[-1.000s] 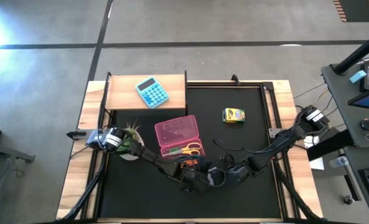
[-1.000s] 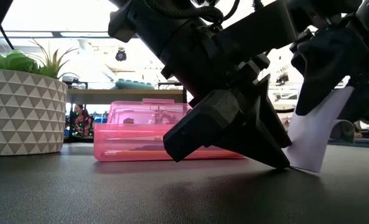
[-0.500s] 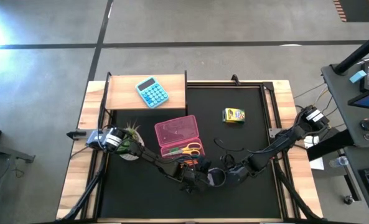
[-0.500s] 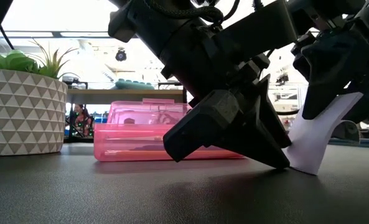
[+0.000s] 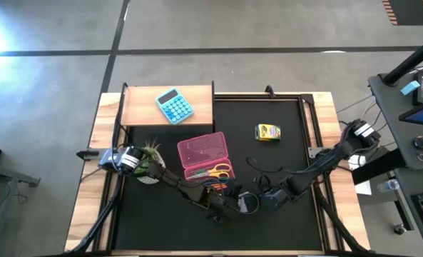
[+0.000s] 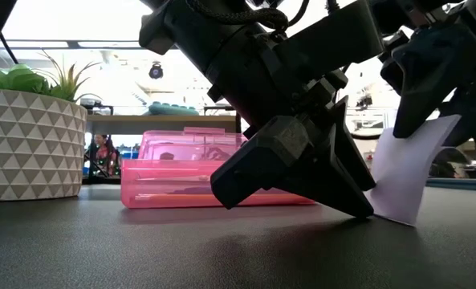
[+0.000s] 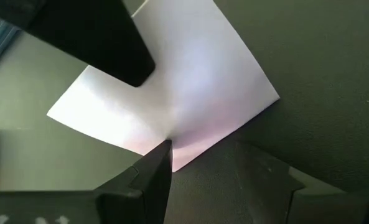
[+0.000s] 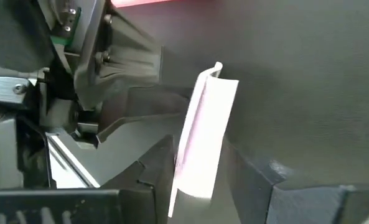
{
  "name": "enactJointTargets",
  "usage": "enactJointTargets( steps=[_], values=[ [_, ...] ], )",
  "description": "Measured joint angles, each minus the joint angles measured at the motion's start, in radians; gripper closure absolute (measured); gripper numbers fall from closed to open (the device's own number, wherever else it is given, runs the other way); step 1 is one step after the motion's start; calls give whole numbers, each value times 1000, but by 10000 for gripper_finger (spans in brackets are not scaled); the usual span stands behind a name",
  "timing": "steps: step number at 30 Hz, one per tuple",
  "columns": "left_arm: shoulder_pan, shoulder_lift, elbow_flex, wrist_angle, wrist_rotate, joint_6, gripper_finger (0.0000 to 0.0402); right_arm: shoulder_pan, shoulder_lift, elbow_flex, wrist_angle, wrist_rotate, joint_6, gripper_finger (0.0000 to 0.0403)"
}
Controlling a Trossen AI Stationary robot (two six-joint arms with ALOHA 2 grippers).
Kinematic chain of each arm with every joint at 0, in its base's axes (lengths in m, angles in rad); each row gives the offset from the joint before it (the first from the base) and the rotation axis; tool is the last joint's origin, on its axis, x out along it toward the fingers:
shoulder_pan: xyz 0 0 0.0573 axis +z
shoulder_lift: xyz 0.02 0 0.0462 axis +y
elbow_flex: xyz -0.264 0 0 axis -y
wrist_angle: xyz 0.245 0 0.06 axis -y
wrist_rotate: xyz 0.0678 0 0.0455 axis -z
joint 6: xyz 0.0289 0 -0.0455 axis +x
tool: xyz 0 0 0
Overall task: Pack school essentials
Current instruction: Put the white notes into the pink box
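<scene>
While both arms meet low in the middle of the high view, the right gripper clamps the white note pad between its two narrowed fingers, the sheet standing on edge and slightly curled. In the low view the pad tilts up at the right of the frame, its bottom corner touching the black mat (the upper part is hidden behind the dark fingers). The left gripper points its partly parted fingers at the pad's lower corner; one fingertip touches the paper's edge, but I cannot tell whether it actually pinches it. The pink pencil case lies open just above the grippers, yellow-handled scissors inside, and the crayon box sits apart at upper right. Compared with half a second before, the pad looks flatter and more upright, though still bent
</scene>
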Motion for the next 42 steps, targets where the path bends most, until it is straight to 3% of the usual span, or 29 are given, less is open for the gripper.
enactJointTargets(
  steps=[38, 42],
  values=[
    [0, -1, -1, 0, -30, 0, 244, 0, -19, 0, -33, 3, -3, 306],
    [0, -3, -2, -5, -46, 1, 244, 0, -20, 0, -38, 3, -13, 334]
  ],
)
